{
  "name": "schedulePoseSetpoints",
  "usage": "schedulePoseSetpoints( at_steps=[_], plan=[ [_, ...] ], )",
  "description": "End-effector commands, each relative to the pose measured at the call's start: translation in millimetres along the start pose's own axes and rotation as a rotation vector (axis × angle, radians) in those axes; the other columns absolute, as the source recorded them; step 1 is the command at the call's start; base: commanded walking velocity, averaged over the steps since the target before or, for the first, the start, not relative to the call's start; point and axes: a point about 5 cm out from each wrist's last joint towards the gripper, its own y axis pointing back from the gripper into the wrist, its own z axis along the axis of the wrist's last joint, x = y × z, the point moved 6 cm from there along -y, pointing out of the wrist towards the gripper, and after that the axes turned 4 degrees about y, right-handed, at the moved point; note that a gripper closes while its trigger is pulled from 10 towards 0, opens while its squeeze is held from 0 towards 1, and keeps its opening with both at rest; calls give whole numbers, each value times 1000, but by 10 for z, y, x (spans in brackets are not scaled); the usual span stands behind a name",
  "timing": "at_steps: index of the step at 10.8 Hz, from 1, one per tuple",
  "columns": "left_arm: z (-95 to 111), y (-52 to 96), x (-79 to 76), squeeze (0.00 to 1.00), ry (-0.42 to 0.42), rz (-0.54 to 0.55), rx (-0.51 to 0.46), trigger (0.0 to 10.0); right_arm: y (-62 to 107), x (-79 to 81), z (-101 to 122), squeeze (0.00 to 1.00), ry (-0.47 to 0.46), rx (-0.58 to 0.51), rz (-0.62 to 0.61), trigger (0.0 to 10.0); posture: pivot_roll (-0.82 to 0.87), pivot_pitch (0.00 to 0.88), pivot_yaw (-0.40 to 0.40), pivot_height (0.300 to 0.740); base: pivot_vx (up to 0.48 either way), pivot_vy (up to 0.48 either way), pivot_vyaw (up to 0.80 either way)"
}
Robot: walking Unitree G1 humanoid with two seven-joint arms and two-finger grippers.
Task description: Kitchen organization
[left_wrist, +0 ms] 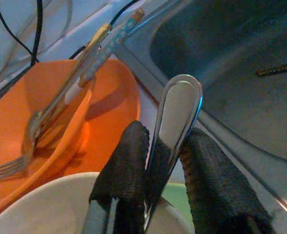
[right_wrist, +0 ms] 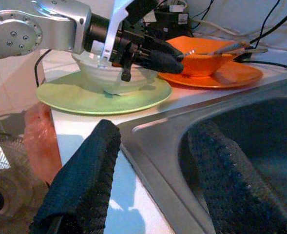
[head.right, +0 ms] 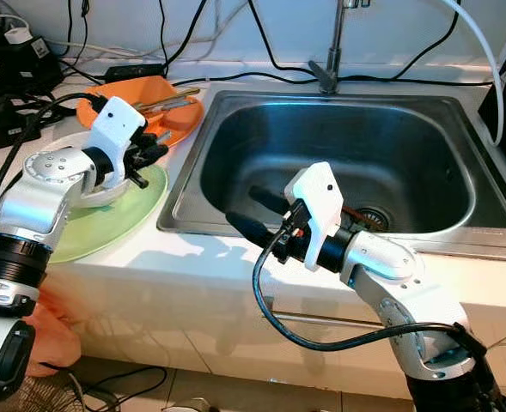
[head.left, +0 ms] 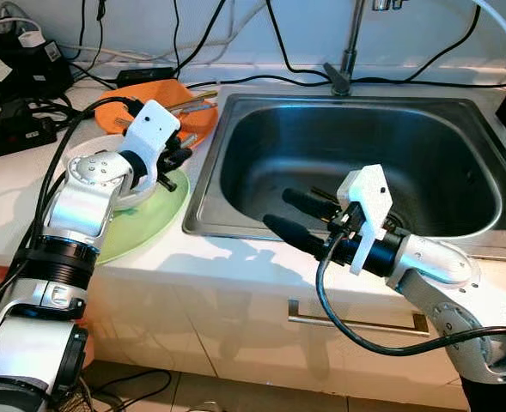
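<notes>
Two grippers at work. The left gripper (left_wrist: 165, 161) is clamped on a shiny steel utensil handle (left_wrist: 175, 119), probably a spoon's, above the white bowl (right_wrist: 115, 80) on the pale green plate (head.left: 149, 225). The handle could slide out of the pinch. The right gripper (head.left: 297, 216), fingers apart, hovers empty at the steel sink's (head.left: 235, 137) near rim.

- I see a steel spoon (left_wrist: 175, 126), handle outward, pinched above a white bowl (right_wrist: 115, 78) on a green plate (head.left: 154, 215).
- An orange bowl (left_wrist: 46, 112) holding a fork (left_wrist: 31, 141) sits on an orange plate (right_wrist: 226, 75) beside the sink (head.left: 235, 137).
</notes>
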Motion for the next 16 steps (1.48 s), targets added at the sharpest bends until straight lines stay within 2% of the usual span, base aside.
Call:
schedulePoseSetpoints(
  at_steps=[1, 4, 7, 8, 9, 10, 11, 12, 13, 14, 15, 16],
  plan=[
    [49, 50, 91, 0, -17, 23, -8, 0, -13, -2, 21, 0, 11, -8, 2, 10000, 145, 39, 69, 740, 0, 0, 0],
    [51, 93, 145, 0, -36, 32, -2, 0, -26, -16, 18, 0, 13, -10, -2, 10000, 147, 35, 71, 740, 0, 0, 0],
    [210, 182, 261, 0, -95, 48, -20, 0, -34, -26, 14, 0, 16, -12, -5, 10000, 146, 32, 73, 740, 0, 0, 0],
    [460, 291, 351, 0, -160, 61, -56, 0, -31, -34, 12, 0, 15, -13, -8, 10000, 148, 31, 69, 740, 0, 0, 0],
    [702, 382, 410, 0, -190, 73, -108, 0, -31, -41, 8, 0, 14, -13, -10, 10000, 153, 31, 68, 740, 0, 0, 0],
    [806, 434, 437, 0, -201, 77, -133, 0, -34, -42, 7, 0, 13, -13, -10, 10000, 154, 31, 67, 740, 0, 0, 0],
    [939, 536, 612, 0, -202, 138, -175, 0, -47, -39, 3, 0, 12, -15, -8, 10000, 162, 29, 64, 740, 0, 0, 0],
    [995, 585, 715, 0, -189, 183, -205, 0, -51, -41, 3, 0, 12, -17, -8, 10000, 163, 29, 64, 740, 0, 0, 0],
    [1256, 699, 936, 0, -97, 334, -381, 0, -60, -46, 4, 0, 12, -19, -10, 10000, 162, 28, 63, 740, 0, 0, 0],
    [1282, 712, 952, 0, -89, 347, -400, 0, -61, -47, 5, 0, 12, -19, -10, 10000, 162, 28, 63, 740, 0, 0, 0],
    [1441, 783, 989, 0, 46, 404, -558, 0, -70, -49, 7, 0, 12, -21, -11, 10000, 159, 25, 63, 740, 0, 0, 0],
    [1569, 816, 924, 0, 139, 399, -672, 0, -70, -57, 7, 0, 11, -22, -15, 10000, 153, 25, 57, 740, 0, 0, 0]
  ],
)
